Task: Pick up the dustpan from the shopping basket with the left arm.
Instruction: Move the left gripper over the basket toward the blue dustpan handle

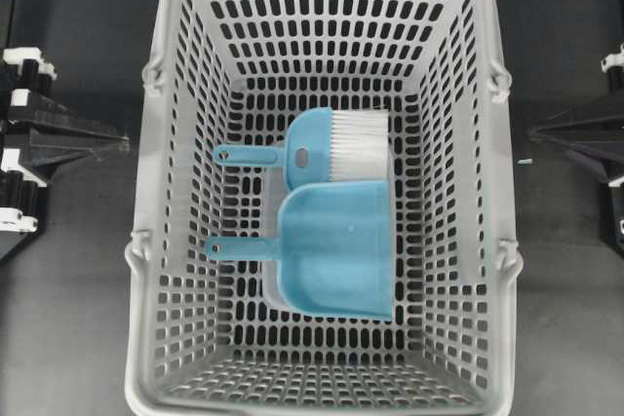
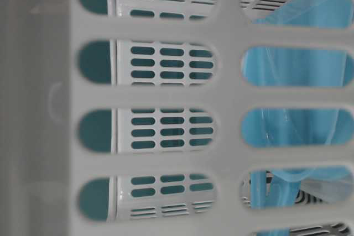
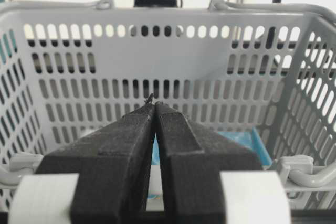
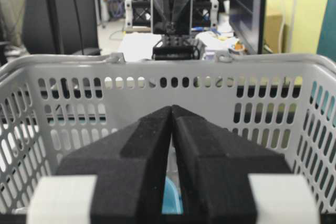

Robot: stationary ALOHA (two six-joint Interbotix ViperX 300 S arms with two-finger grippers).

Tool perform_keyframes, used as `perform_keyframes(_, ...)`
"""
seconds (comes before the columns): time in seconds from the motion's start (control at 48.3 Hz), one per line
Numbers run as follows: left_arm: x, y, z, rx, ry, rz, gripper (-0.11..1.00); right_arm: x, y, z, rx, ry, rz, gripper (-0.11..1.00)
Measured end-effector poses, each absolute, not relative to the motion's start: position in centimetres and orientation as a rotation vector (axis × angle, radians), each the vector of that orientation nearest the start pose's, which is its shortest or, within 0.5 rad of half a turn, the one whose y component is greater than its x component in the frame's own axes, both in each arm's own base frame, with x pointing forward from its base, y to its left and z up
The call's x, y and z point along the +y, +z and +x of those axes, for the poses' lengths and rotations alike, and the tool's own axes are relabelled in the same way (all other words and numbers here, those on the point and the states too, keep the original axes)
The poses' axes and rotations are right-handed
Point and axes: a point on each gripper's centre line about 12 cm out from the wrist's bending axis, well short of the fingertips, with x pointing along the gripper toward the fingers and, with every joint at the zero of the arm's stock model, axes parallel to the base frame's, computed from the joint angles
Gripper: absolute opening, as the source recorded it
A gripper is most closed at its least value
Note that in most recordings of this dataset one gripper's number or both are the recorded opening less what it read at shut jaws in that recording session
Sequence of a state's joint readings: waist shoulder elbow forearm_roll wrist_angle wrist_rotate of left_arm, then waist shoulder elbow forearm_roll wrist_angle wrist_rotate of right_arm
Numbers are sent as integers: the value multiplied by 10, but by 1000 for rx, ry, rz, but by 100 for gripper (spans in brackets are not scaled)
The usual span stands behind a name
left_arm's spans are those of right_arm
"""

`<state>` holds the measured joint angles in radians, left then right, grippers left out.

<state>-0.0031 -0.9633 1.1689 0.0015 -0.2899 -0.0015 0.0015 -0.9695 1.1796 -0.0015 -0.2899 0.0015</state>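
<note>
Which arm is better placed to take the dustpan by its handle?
Left. The dustpan lies in the basket with its thin handle pointing toward the left end effector, which waits shut outside that wall. The right end effector faces the pan's wide side.

Left gripper (image 1: 125, 144) jaws closed, right gripper (image 1: 531, 133) jaws closed, both empty, facing inward

The dustpan (image 1: 341, 252) lies on the floor of the shopping basket (image 1: 161, 241), with the brush (image 1: 336, 145) just behind it. Both handles point left. The left gripper (image 1: 122, 144) waits outside the basket's left wall, and the right gripper (image 1: 534, 132) waits outside its right wall.
</note>
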Motion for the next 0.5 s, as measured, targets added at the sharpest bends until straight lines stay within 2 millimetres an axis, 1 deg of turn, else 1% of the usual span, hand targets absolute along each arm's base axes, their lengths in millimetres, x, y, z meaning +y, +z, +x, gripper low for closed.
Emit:
perform_keyframes(0.021, 0, 296, 199, -86, -2, 1, 6, 0, 293, 198, -81, 2, 2, 0)
perform_keyframes(0.083, 0, 299, 203, -54, -2, 7, 0, 0, 292, 198, -69, -2, 15, 0)
perform_keyframes(0.186, 2, 312, 216, 34, 7, 7, 0, -2, 292, 199, -16, -10, 64, 0)
perform_keyframes(0.311, 1, 328, 231, 141, 6, 12, 0, -1, 288, 200, 106, -11, 84, 0)
perform_keyframes(0.435, -4, 339, 245, 267, -13, 17, 0, -1, 291, 198, 162, -12, 83, 0)
perform_keyframes(0.497, -7, 339, 254, 360, -23, 20, 0, -1, 294, 196, 167, -11, 83, 0)
